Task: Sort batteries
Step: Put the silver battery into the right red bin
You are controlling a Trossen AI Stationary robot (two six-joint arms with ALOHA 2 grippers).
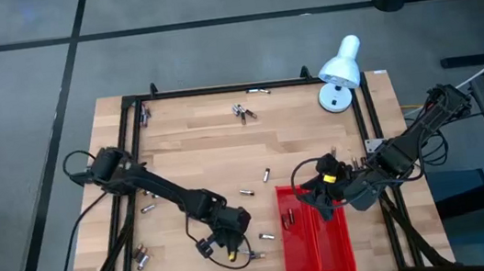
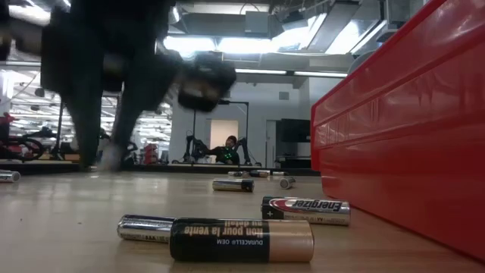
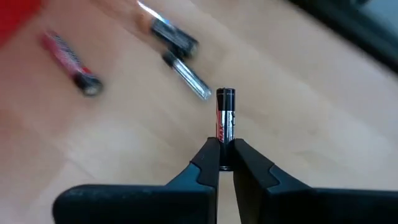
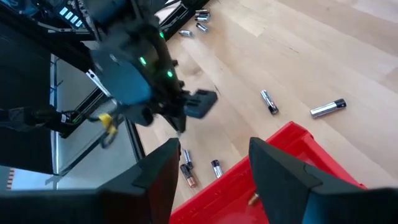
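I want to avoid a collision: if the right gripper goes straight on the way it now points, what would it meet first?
Probably the red tray, whose rim lies just past the right gripper, between its open fingers. The left gripper is beyond; depth is unclear.

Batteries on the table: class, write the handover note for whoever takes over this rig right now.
Left gripper: shut on a battery, near the table's front edge, left of the red tray.
Right gripper: open, empty, above the tray's back end.
Loose batteries: scattered over the wooden table, several near the tray.
Done: at least one small item lies in the tray; one cell gripped.
Left: place this cell, then sort the rest.
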